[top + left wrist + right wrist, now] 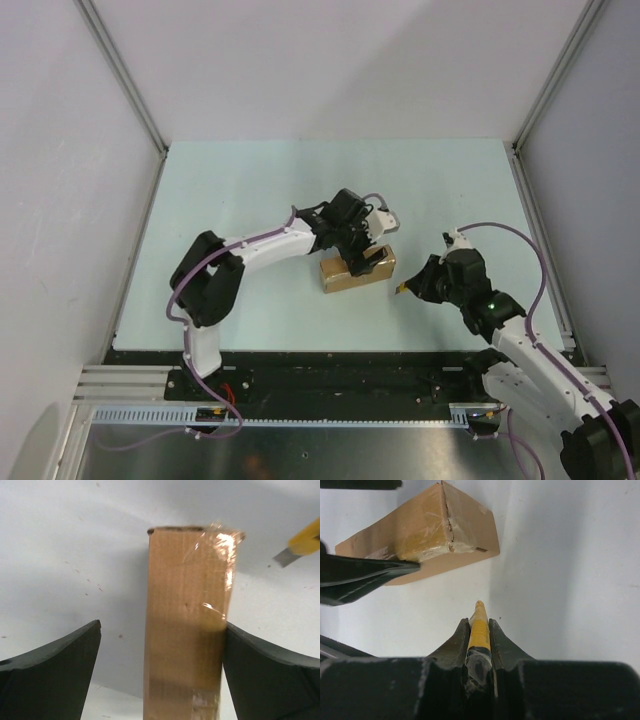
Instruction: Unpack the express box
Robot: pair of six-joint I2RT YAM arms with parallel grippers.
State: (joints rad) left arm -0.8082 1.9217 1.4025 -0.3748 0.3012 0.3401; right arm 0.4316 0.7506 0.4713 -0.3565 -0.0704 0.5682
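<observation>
The box [357, 268] is lying mid-table [250, 180], plain brown, clear tape [220, 545] glinting, on pale green with white walls [330, 60] closing in. The left gripper [161, 627] is straddling it, jaws apart. The right gripper [479, 625] is clamping a yellow knife [479, 614] just beside it.

surface: pale green table [250, 190] ahead of my arms | on it: brown express box [345, 277], lying flat, near centre
</observation>
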